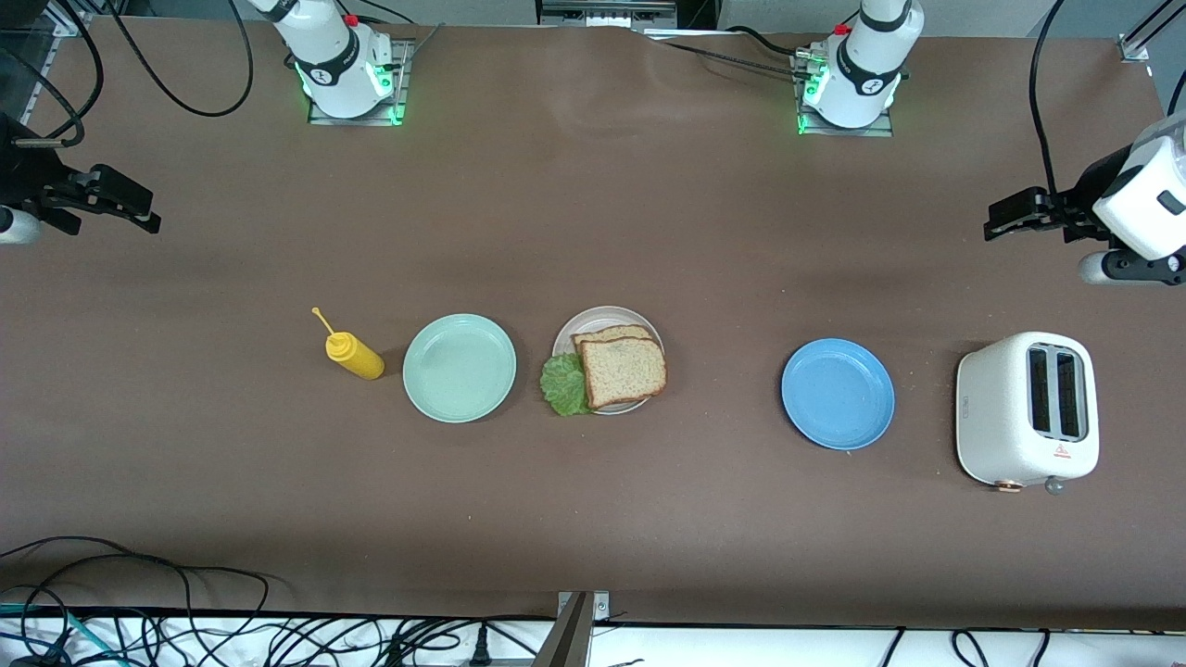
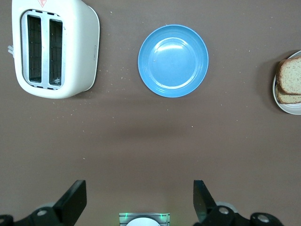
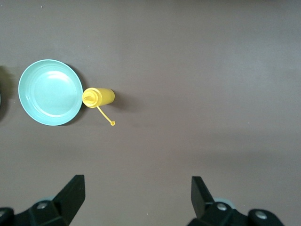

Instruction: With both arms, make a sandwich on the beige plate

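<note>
The beige plate [image 1: 593, 324] sits mid-table and carries the sandwich: a top bread slice [image 1: 623, 371] stacked on a lower slice [image 1: 607, 334], with a green lettuce leaf [image 1: 562, 384] sticking out toward the mint-green plate. In the left wrist view the bread [image 2: 290, 80] and plate rim [image 2: 282, 104] show at the frame edge. My left gripper [image 1: 996, 222] hangs open over bare table at the left arm's end, nothing between its fingers [image 2: 75, 200]. My right gripper [image 1: 148, 220] hangs open over bare table at the right arm's end, also empty [image 3: 137, 197]. Both arms are far from the plate.
A mint-green plate [image 1: 460, 367] and a yellow squeeze bottle [image 1: 354, 355] lie toward the right arm's end. A blue plate [image 1: 838, 393] and a white toaster [image 1: 1027, 409] stand toward the left arm's end. Cables run along the table's edge nearest the front camera.
</note>
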